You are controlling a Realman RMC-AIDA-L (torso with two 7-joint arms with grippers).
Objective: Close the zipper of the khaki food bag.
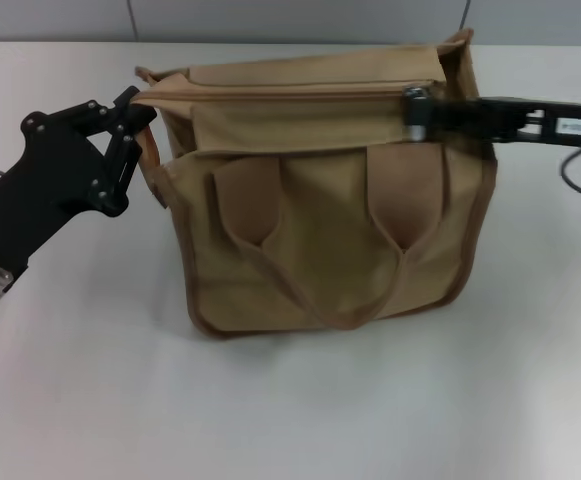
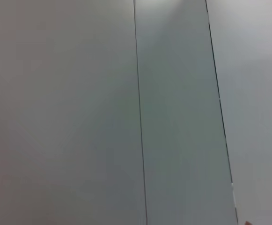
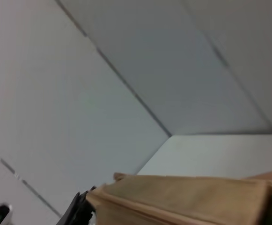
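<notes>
While left claw (image 1: 135, 112) grips bag (image 1: 320, 220) corner, right claw (image 1: 415, 112) at zipper (image 1: 300, 92).

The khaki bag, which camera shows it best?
The head view: it takes in the whole bag, with the left hand at one upper corner and the right hand at the zipper near the other end. The right wrist view catches only its top edge; the left wrist view shows none of it.

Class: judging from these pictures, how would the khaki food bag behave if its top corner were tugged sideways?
The khaki food bag is soft canvas; its panels sag, so it would probably deform before sliding. Its drooping handles look floppy. It stands boxy and upright, so it may tip.
</notes>
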